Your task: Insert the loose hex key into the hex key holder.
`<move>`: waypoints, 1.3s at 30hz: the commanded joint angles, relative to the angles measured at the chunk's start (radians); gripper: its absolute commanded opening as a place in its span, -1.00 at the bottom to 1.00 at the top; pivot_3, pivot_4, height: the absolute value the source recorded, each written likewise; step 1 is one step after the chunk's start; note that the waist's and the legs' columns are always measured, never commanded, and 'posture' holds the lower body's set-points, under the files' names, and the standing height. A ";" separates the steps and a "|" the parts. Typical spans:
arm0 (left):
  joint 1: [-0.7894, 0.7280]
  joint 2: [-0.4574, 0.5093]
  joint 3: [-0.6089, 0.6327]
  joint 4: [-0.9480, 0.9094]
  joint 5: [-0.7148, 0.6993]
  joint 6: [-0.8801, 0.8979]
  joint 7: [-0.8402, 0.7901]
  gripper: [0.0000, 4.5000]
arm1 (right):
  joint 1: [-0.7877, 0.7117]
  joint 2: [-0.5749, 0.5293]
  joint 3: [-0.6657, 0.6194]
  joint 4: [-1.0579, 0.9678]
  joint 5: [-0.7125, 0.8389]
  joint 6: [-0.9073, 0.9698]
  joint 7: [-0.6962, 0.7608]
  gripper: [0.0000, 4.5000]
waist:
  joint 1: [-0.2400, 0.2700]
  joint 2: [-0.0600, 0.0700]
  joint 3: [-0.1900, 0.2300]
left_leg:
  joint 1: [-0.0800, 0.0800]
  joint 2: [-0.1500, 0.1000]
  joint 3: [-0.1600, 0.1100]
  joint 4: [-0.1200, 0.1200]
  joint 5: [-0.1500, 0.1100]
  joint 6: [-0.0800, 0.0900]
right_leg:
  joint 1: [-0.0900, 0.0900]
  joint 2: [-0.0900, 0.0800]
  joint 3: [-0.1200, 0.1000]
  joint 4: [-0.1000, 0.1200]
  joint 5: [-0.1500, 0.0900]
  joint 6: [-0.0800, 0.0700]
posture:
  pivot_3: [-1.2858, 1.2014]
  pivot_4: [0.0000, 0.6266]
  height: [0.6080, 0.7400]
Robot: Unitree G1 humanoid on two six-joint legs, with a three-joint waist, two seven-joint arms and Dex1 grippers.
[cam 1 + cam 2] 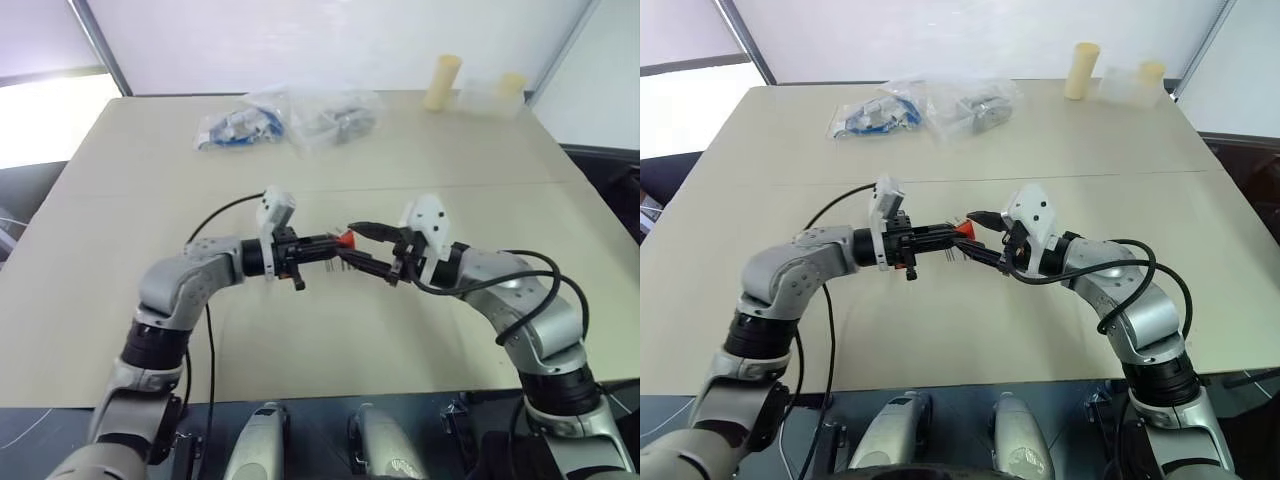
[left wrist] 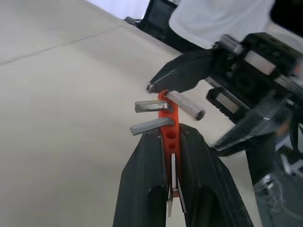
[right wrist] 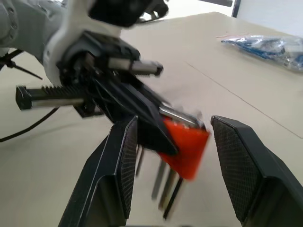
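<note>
The left gripper (image 2: 171,156) is clamped on the hex key holder (image 2: 169,130), a thin red-orange plastic strip with a row of round holes, held in the air above the beige table (image 1: 120,180). Short grey hexagonal metal keys jut from both its faces. The right gripper (image 3: 173,156) faces it with its jaws parted to either side of the holder, the textured black pads (image 3: 239,156) not touching it. Clear plastic bags (image 1: 300,120) lie well beyond.
</note>
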 commanded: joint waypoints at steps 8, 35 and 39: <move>-0.005 0.002 -0.004 0.062 -0.002 0.032 -0.019 -1.00 | -0.070 -0.281 -0.185 -0.051 0.111 0.067 0.166 0.11 | 0.000 0.000 0.000 | -0.001 0.000 -0.001 -0.001 0.000 0.000 | 0.000 0.000 -0.001 -0.002 0.000 0.000 | 0.03 -0.52 1.00; -0.096 -0.054 0.129 0.356 0.101 0.151 0.212 0.57 | -0.130 -0.233 -0.109 -0.038 0.082 0.050 0.116 0.14 | -0.004 0.000 0.000 | 0.001 0.000 -0.002 0.000 0.000 0.000 | 0.002 0.000 -0.001 -0.001 0.000 0.000 | 0.03 -0.52 1.00; -0.102 -0.025 0.165 0.347 0.101 0.125 0.219 0.98 | -0.133 -0.235 -0.105 -0.033 0.081 0.048 0.125 0.14 | -0.007 0.000 0.000 | 0.002 0.000 -0.002 0.000 0.000 0.000 | 0.002 0.000 -0.001 -0.001 0.000 0.000 | 0.03 -0.52 1.00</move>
